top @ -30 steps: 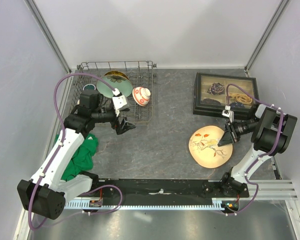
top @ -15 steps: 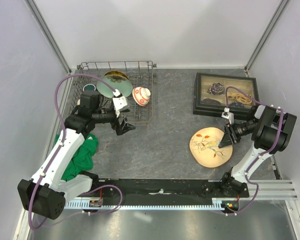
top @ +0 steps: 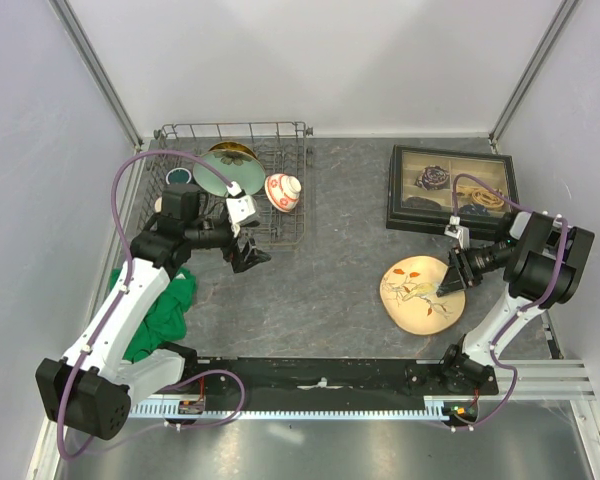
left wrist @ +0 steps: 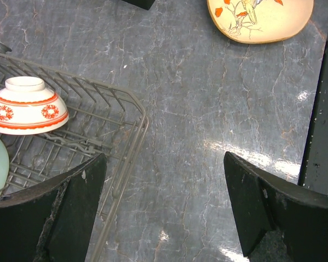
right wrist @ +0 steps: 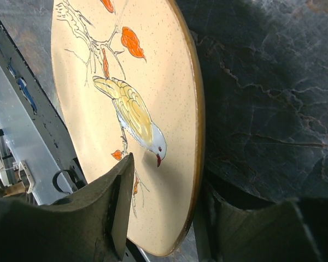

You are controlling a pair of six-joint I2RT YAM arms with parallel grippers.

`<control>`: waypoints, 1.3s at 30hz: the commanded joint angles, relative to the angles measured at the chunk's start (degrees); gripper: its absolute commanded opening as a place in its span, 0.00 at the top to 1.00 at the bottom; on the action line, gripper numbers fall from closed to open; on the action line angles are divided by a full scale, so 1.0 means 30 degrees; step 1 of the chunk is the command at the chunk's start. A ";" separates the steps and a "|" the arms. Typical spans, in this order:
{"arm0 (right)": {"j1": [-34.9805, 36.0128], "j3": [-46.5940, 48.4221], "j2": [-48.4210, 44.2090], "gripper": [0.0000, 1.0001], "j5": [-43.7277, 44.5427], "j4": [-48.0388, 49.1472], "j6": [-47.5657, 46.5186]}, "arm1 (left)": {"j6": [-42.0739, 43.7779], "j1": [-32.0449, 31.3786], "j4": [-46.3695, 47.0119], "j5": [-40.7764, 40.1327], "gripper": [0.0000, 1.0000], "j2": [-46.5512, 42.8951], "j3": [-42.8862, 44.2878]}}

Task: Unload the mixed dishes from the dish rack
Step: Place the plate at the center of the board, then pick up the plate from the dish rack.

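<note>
Pale white panel walls (top: 330, 60) on metal corner posts close in a dark grey, marble-veined tabletop (top: 330, 250), glossy enough to throw back the lights. A black rail (top: 320, 375) runs along its near edge.

The rectangular grey wire dish rack (top: 276, 160) sits in the far left corner. A dark-framed rectangular box (top: 392, 190) of trinkets is far right. A crumpled green cloth (top: 160, 310) lies by the left wall.

The round cream plate with a bird and orange leaves (top: 417, 295) lies on the table front right, out of the rack. The right gripper (top: 450, 280) straddles its rim, one finger over the face and one under. It is opening, not pinching.

In the rack, a pale green plate (top: 212, 172) leans before a yellow-gold patterned dish (top: 230, 152). A small red-and-white bowl (top: 283, 190) sits upside down to the right.

The left gripper (top: 248, 255) hangs spread wide and empty at the rack's near right corner.
</note>
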 commanded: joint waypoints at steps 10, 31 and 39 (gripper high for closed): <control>-0.0346 -0.0708 -0.2262 0.44 0.2536 0.3667 0.1583 | 0.0920 -0.0113 0.0602 -0.0595 0.06 -0.0607 -0.0352; -0.0230 0.1663 -0.7739 0.39 0.3154 0.3640 0.3049 | 0.2759 -0.0113 0.3853 -0.8061 0.01 0.1704 0.1285; 0.0444 0.1636 -1.0523 0.37 0.1925 0.2761 0.3575 | 0.9003 -0.0084 0.4761 -0.9443 0.01 0.4486 0.2955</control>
